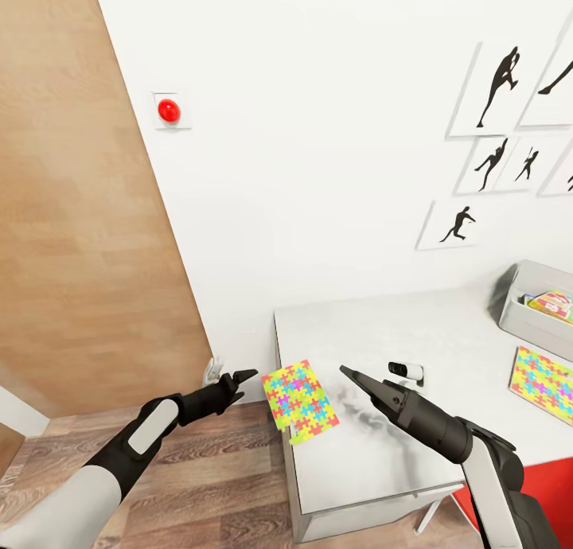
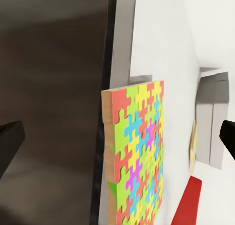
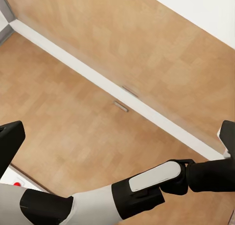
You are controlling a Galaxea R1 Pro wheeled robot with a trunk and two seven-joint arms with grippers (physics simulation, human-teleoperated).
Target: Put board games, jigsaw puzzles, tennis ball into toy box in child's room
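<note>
One jigsaw puzzle (image 1: 301, 402) lies flat on the table (image 1: 382, 326), overhanging its left edge; it also appears as the puzzle (image 2: 139, 151) in the left wrist view. My left gripper (image 1: 245, 380) hangs open just left of it, over the floor, apart from it. To the puzzle's right, my right gripper (image 1: 354, 378) is open above the tabletop. A second puzzle (image 1: 545, 382) lies at the right, in front of the toy box (image 1: 517, 314). A green-and-red printed box (image 1: 553, 302) rests inside. The tennis ball is out of view.
A small white device (image 1: 406, 370) sits on the table by my right gripper. A wooden door (image 1: 79, 215) stands at the left, with a red wall button (image 1: 168, 110) beside it. Something red (image 1: 541, 469) is below the table's right end. Wood floor (image 1: 223, 485) lies under my left arm.
</note>
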